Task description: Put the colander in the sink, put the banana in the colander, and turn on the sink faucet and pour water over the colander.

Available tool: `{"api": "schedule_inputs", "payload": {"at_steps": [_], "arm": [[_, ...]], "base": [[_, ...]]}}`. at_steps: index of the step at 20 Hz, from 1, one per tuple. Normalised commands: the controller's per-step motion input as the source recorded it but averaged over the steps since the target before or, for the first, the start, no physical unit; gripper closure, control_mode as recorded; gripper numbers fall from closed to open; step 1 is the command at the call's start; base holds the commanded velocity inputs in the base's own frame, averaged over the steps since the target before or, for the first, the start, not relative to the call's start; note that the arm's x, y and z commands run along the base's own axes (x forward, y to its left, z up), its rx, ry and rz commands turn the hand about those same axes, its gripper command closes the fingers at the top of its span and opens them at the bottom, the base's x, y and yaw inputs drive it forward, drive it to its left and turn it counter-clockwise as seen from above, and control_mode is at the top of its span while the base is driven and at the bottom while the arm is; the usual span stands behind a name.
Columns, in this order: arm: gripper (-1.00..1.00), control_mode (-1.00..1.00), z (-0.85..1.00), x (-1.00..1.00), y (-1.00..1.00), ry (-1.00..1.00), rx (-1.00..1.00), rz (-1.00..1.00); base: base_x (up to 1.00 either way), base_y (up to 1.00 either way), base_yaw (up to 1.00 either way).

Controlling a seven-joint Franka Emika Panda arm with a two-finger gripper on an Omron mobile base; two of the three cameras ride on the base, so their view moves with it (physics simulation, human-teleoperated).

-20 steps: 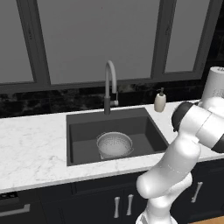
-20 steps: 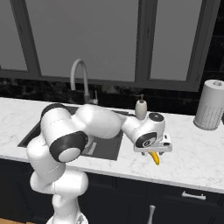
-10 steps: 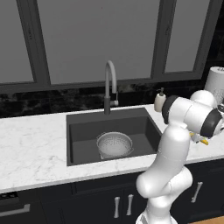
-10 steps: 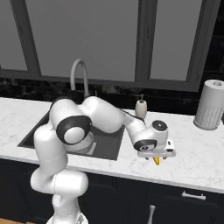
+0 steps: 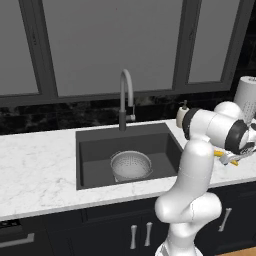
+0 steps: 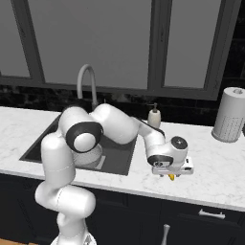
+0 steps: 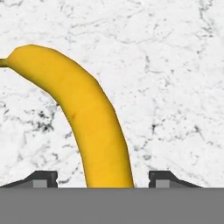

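The yellow banana lies on the white marble counter right of the sink, and its lower end runs between my fingertips. My gripper is open and hangs low over it, one tip on each side. From the base, the gripper points down at the counter's front edge with the banana peeking out beneath; the gripper also shows at the far right. The silver colander sits in the dark sink, right of centre. The gooseneck faucet stands behind the basin; no water shows.
A soap dispenser stands behind the sink's right corner. A tall white dotted paper-towel roll is at the far right of the counter. The counter's front edge runs just below the banana. My arm arches over the sink's right half.
The arm has refolded, elbow swinging, and the hand has sunk a little lower over the banana at the counter's front. The colander and banana have not moved.
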Motion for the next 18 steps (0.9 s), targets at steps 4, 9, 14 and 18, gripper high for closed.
{"api": "schedule_inputs", "payload": {"at_steps": [4, 9, 14, 18], "arm": [[1.0, -1.0, -0.05, 0.0, 0.28, 0.0, 0.0, 0.0], [1.0, -1.0, 0.0, 0.0, 0.45, 0.0, 0.01, 0.0], [1.0, -1.0, 0.23, 0.0, 0.71, -0.04, 0.05, 0.0], [1.0, -1.0, 0.67, 0.02, 0.82, -0.07, 0.11, 0.02]], "base": [[0.0, 0.0, 0.0], [0.0, 0.0, 0.0], [0.0, 0.0, 0.0], [0.0, 0.0, 0.0]]}}
